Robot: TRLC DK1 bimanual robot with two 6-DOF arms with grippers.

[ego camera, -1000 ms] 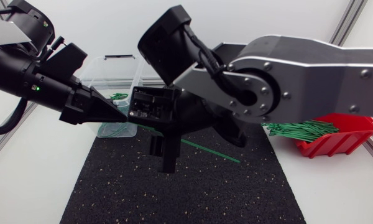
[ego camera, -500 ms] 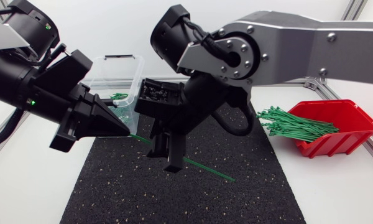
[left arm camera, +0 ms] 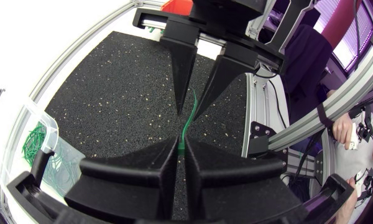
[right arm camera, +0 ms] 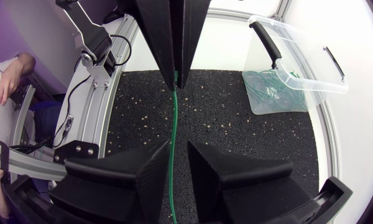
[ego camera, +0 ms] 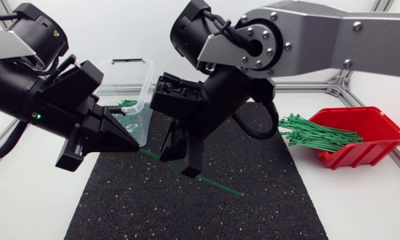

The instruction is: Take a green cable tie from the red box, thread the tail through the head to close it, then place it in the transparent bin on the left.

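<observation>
Two robot arms meet above a black speckled rubber mat (ego camera: 187, 213) lying on a white bench (ego camera: 360, 210). The left arm comes in from the left, and its matte black left pincer (ego camera: 137, 146) points right, high over the mat's far left part. Its two wedge fingers are pressed together on one end of a thin green plastic cable tie (ego camera: 217, 185).

From that grip the green plastic cable tie stretches out straight, slanting nearer and to the right, high over the mat. The right arm reaches in from the right, past the middle, and its right pincer (ego camera: 189, 170) points down over the strap, just right of the left pincer. In the right wrist view its fingers stand slightly apart, with the strap running through the gap, close against one finger and clear of the other. The strap's free end shows beyond the right pincer, near the middle of the mat. The tie is not closed into a loop.

A transparent plastic bin (ego camera: 123, 72) stands at the far left, just behind the left pincer, with several green ties (ego camera: 127, 104) lying in it. A red plastic box (ego camera: 381, 133) sits at the right, well apart, with a bundle of green cable ties (ego camera: 317, 135) spilling over its left edge.
</observation>
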